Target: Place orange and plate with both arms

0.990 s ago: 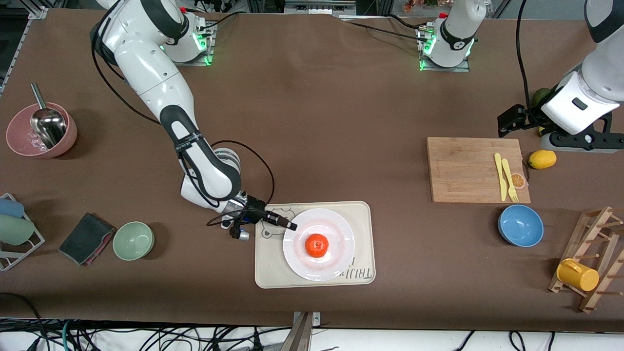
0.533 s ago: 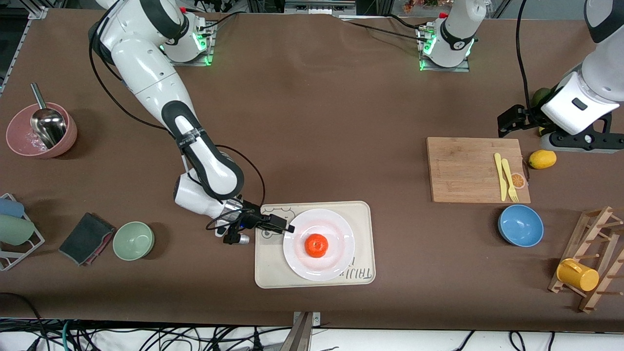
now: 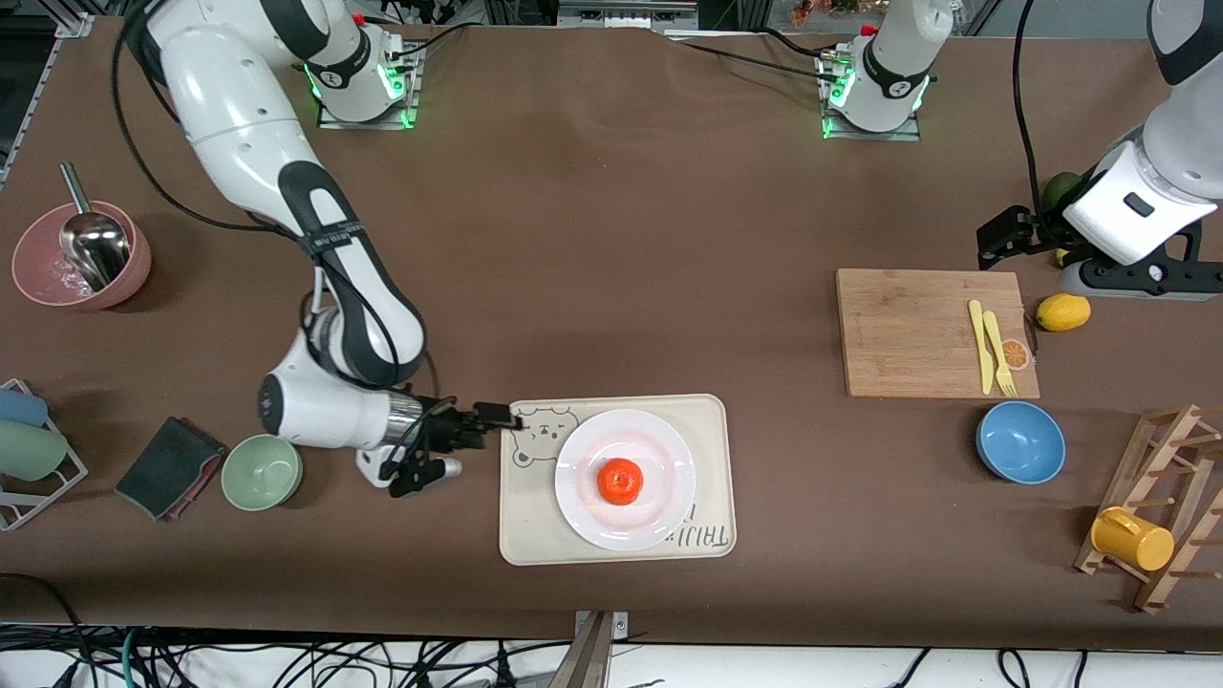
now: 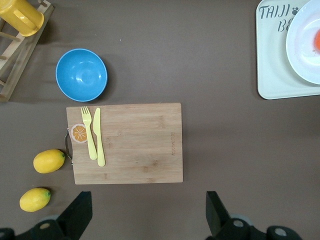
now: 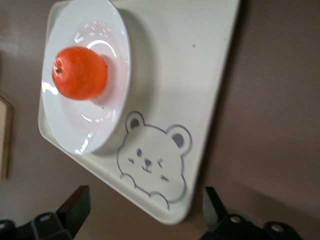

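Observation:
The orange point(image 3: 621, 481) sits in the middle of the white plate point(image 3: 669, 459), which rests on a cream bear-print tray point(image 3: 707, 420). My right gripper point(image 3: 489, 425) is low at the tray's corner toward the right arm's end, open and empty, apart from the plate. In the right wrist view the orange point(image 5: 80, 72) and plate point(image 5: 85, 130) lie ahead of the right gripper point(image 5: 145, 212), with the tray corner between the spread fingers. My left gripper point(image 4: 147, 215) waits open and empty, high above the table beside the cutting board point(image 4: 135, 145).
The cutting board point(image 3: 917, 334) carries a yellow knife and fork. A lemon point(image 3: 1062, 312), blue bowl point(image 3: 1020, 441) and wooden rack with a yellow mug point(image 3: 1132, 538) are toward the left arm's end. A green bowl point(image 3: 262, 471), dark cloth point(image 3: 170, 467) and pink bowl point(image 3: 81, 253) are toward the right arm's.
My right gripper let go of the plate's rim, opened wide and drew back off the tray toward the right arm's end. Plate, orange and left arm have not moved.

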### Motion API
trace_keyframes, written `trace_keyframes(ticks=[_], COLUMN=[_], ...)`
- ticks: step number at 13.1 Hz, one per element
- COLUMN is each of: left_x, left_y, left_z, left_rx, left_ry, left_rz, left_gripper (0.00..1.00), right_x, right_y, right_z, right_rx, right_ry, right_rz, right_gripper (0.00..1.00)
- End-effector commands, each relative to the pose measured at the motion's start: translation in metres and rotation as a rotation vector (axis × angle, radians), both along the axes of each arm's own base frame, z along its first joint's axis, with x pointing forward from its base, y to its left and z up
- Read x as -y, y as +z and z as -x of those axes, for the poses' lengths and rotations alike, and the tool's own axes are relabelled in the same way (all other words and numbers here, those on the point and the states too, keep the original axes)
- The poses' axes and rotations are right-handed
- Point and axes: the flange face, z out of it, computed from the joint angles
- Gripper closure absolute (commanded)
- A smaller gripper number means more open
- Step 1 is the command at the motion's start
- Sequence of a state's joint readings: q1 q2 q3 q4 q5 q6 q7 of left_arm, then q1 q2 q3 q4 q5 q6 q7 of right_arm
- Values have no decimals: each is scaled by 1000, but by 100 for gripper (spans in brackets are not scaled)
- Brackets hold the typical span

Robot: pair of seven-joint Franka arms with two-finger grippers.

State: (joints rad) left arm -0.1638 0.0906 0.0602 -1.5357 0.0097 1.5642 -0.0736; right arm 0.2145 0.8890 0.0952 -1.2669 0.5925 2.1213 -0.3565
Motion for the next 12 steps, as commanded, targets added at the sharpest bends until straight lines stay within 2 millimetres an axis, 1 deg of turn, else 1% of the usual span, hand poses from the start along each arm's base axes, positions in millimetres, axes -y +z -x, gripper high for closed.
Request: trace_keyframes(ticks=[1, 3, 4, 6, 7, 9, 10, 11, 12], left_x=[-1, 0, 0, 0, -1, -2, -2, -2, -2], left_y=[6, 6, 6, 6, 6, 6, 6, 6, 6], left_z=[-3, -3, -3, -3, -3, -3, -3, -3, -3], left_rx=[-1, -1, -1, -1, -1, -1, -1, -1, -1], left_ry=[-5, -6, -5, -6, -5, -2, -2, -3, -3], left_rz=[16, 16, 15, 16, 17, 15, 15, 16, 16], left_gripper=[0, 0, 0, 0, 0, 0, 0, 0, 0], right_x=[38, 68, 77, 91, 100, 111, 118, 122, 125], right_y=[46, 91, 113, 153, 171, 208, 222, 244, 252], right_z=[12, 24, 31, 48, 55, 70, 75, 83, 89], right_rx=[-83, -167, -192, -247, -253, -264, -263, -257, -271], right_ry=[77, 96, 103, 117, 122, 135, 130, 123, 116], right_rz=[174, 276, 335, 416, 472, 537, 575, 597, 605], right_gripper=[0, 0, 0, 0, 0, 0, 0, 0, 0])
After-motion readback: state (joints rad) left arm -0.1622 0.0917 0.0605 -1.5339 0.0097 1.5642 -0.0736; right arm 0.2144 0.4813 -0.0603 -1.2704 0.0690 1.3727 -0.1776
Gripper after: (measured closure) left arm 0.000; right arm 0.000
